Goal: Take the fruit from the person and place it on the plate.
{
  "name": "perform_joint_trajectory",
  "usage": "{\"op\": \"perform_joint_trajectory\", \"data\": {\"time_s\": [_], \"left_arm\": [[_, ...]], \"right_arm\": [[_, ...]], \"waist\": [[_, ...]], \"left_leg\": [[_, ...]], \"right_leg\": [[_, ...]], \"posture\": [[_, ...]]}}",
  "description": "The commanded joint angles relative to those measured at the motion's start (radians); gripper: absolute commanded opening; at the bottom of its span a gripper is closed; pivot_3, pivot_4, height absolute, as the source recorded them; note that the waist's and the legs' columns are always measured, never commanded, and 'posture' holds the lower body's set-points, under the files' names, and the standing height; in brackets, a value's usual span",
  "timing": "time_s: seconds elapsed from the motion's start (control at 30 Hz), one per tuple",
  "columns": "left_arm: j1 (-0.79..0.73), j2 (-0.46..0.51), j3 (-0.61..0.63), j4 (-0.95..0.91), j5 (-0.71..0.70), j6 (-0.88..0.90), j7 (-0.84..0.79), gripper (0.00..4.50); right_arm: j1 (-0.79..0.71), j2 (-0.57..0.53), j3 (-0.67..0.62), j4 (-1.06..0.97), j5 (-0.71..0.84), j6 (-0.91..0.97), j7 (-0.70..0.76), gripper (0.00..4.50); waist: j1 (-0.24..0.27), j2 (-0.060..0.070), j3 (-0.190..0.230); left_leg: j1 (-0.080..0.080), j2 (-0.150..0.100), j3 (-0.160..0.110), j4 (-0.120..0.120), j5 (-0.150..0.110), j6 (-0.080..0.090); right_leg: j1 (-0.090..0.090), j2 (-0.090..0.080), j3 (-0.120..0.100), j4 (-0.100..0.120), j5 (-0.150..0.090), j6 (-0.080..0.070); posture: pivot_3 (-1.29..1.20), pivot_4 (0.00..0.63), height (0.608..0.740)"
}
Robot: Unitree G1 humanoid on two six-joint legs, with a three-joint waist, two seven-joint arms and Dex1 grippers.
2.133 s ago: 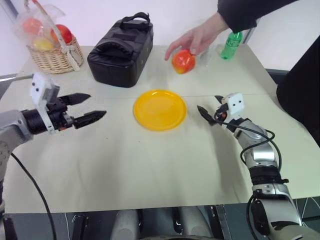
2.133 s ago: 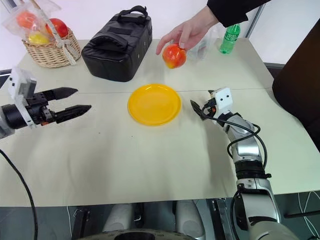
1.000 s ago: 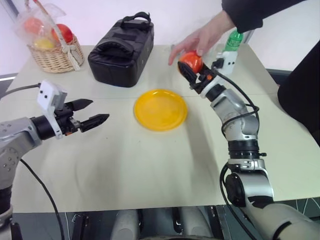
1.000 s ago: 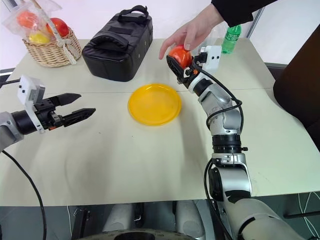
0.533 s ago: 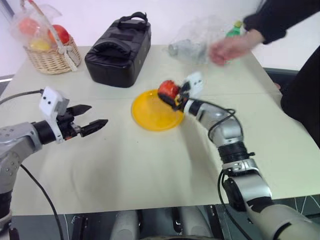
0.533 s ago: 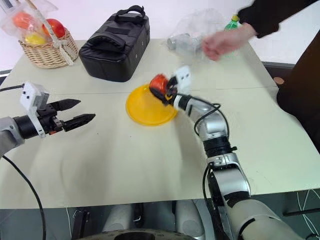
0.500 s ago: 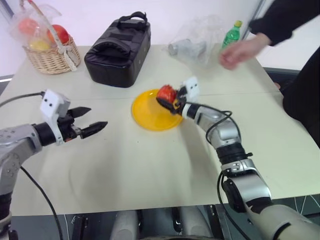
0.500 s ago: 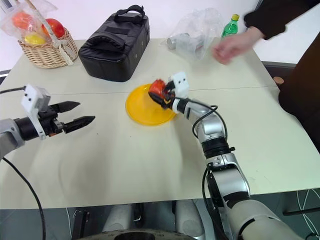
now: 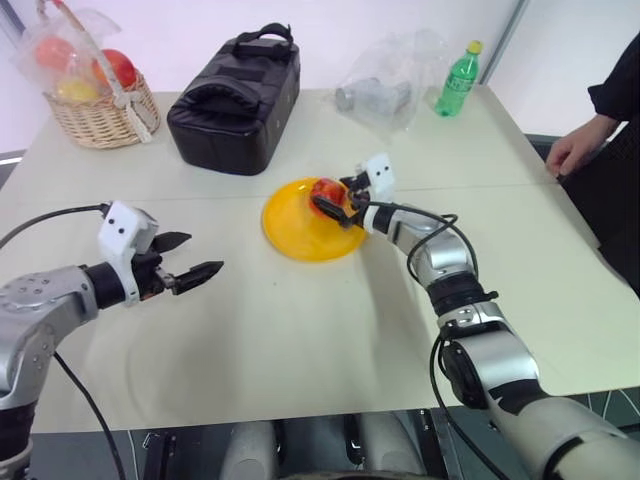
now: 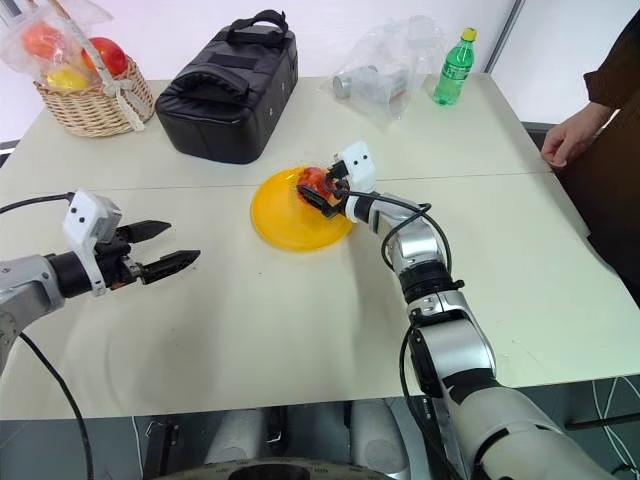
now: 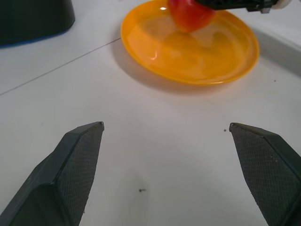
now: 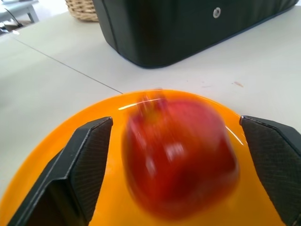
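The red-orange fruit (image 9: 326, 192) lies on the far right part of the yellow plate (image 9: 290, 228) at mid-table. My right gripper (image 9: 331, 201) stands open around it. In the right wrist view the fruit (image 12: 181, 155) sits between the two fingers (image 12: 84, 162) with a gap on each side. To the left of the plate, low over the table, my left gripper (image 9: 205, 255) is open and holds nothing. Its fingers (image 11: 77, 157) point toward the plate (image 11: 221, 66). The person's hand (image 9: 568, 150) rests at the table's right edge.
A black bag (image 9: 235, 95) stands behind the plate. A wicker basket (image 9: 100, 115) of bagged fruit is at the far left corner. A crumpled plastic bag (image 9: 388, 80) and a green bottle (image 9: 455, 78) are at the far right.
My right gripper took the fruit from the person's hand, carried it down to the plate and opened. The person's hand drew back to the right. My left gripper moved slightly lower.
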Motion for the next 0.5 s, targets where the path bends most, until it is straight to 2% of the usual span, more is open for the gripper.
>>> {"op": "perform_joint_trajectory", "data": {"time_s": [0.03, 0.13, 0.23, 0.33, 0.5], "left_arm": [[-0.02, -0.006, 0.022, -0.016, -0.011, -0.003, 0.01, 4.5], [-0.033, -0.02, 0.048, -0.004, -0.025, -0.007, 0.022, 4.5], [-0.081, -0.082, 0.083, 0.022, -0.055, -0.023, 0.067, 4.5], [-0.135, -0.174, 0.073, 0.042, -0.039, -0.058, 0.147, 4.5], [-0.135, -0.281, 0.053, 0.049, 0.0, -0.112, 0.228, 4.5]], "right_arm": [[-0.013, -0.011, -0.034, -0.117, 0.026, 0.018, 0.004, 4.48], [-0.01, -0.042, -0.081, -0.232, 0.068, 0.081, -0.004, 4.48], [0.014, -0.085, -0.146, -0.336, 0.125, 0.133, -0.006, 4.48], [0.086, -0.119, -0.163, -0.341, 0.115, 0.107, -0.004, 4.48], [0.196, -0.168, -0.179, -0.377, 0.084, 0.073, -0.034, 4.48]], "waist": [[0.0, 0.0, 0.0], [0.002, 0.0, 0.0], [0.008, 0.0, 0.0], [0.012, -0.003, -0.002], [0.007, -0.002, -0.001]], "left_leg": [[0.0, 0.0, 0.0, 0.0, 0.0, 0.0], [0.0, 0.0, 0.0, 0.0, 0.0, 0.0], [0.0, 0.0, 0.0, 0.0, 0.0, 0.0], [0.0, 0.0, -0.001, 0.001, 0.0, 0.0], [0.001, -0.001, 0.0, 0.0, 0.0, 0.0]], "right_leg": [[0.0, 0.0, 0.0, 0.0, 0.0, 0.0], [0.0, 0.0, 0.0, 0.0, 0.0, 0.0], [0.0, -0.001, 0.0, 0.0, 0.0, 0.0], [0.001, -0.001, -0.001, 0.0, 0.0, 0.0], [0.002, -0.001, -0.001, 0.0, 0.0, 0.0]], "posture": [[0.0, 0.15, 0.74], [0.0, 0.15, 0.74], [0.0, 0.15, 0.74], [0.0, 0.15, 0.74], [0.0, 0.15, 0.74]]}}
